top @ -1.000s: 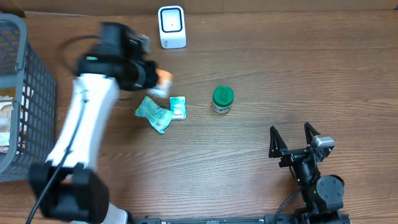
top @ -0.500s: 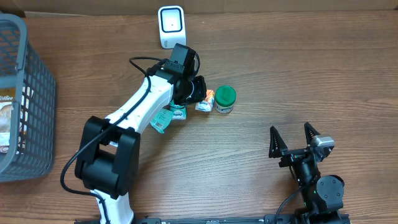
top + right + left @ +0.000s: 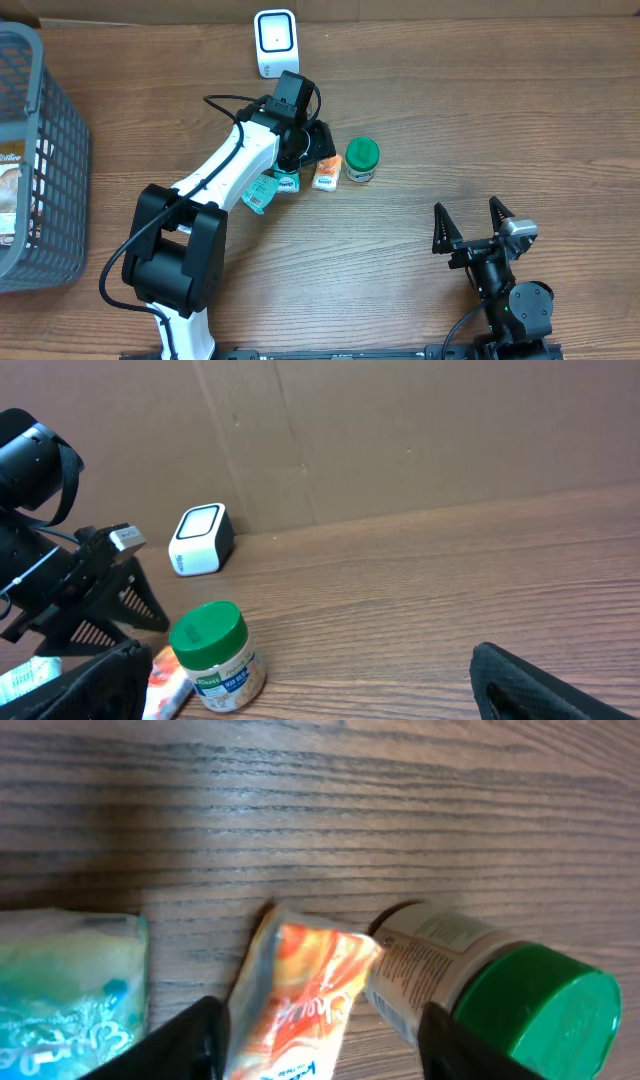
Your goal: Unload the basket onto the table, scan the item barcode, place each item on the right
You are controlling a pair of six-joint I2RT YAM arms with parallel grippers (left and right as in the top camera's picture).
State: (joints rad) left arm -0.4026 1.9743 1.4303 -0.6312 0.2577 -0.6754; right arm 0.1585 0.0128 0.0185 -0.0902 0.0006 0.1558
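Both pairs of jaws stand apart and grip nothing: the left gripper [image 3: 330, 1042] hangs low over the orange packet [image 3: 326, 176], which lies flat on the table between its fingers [image 3: 190, 1042], while the right gripper [image 3: 466, 210] sits spread wide near the table's near edge, well apart from everything else. The table [image 3: 500, 110] is brown wood-grain board, and the right wrist view shows a plain cardboard wall [image 3: 420, 430] behind it. One orange packet is on the table, just beside one jar with a green lid [image 3: 361, 160] on its right. Two teal packets [image 3: 262, 192] lie on its left, partly covered by the left arm's white link. One white scanner [image 3: 275, 42] stands at the far edge, beyond the left arm and apart from the packet. One grey basket [image 3: 60, 150] sits at the left edge with packaged goods inside, too cropped to count.
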